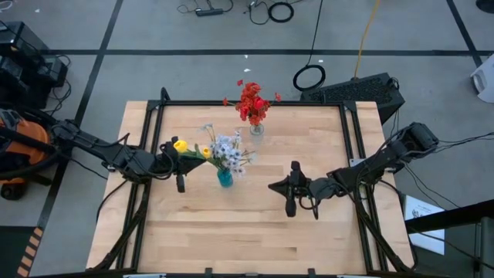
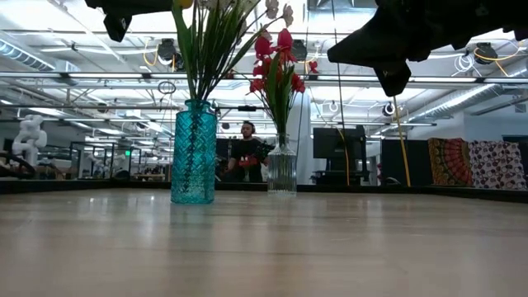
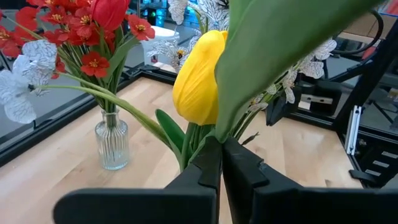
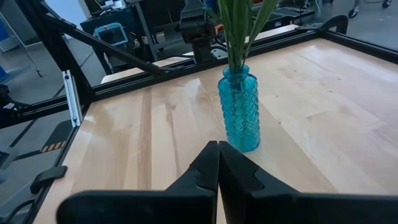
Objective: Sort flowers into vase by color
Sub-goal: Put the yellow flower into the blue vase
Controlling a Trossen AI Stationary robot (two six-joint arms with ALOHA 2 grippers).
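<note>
A yellow tulip bud (image 3: 198,78) with a broad green leaf (image 3: 273,50) stands right in front of my left gripper (image 3: 221,158), which is shut on its greenery left of the blue vase (image 1: 225,178). The blue vase holds pale white sprays (image 1: 228,149) and green stalks (image 2: 206,49). The clear glass vase (image 1: 256,128) behind it holds red blooms (image 1: 251,100). My right gripper (image 1: 292,191) hovers shut with nothing in it to the right of the blue vase (image 4: 239,109). In the low view both grippers hang at the top, left gripper (image 2: 115,25) and right gripper (image 2: 392,78). My left gripper pinches the yellow tulip's green stalk and leaf base (image 3: 214,134), just below the bud, between its two fingers. The fingers come nearly level from the table's left side. The bud stands above the fingers; whether the stalk's lower end is in the blue vase cannot be told.
Black frame rails (image 1: 255,103) run along the table's far and side edges. Bare wood (image 1: 231,239) lies in front of both vases. A person (image 2: 246,157) sits in the room beyond the table.
</note>
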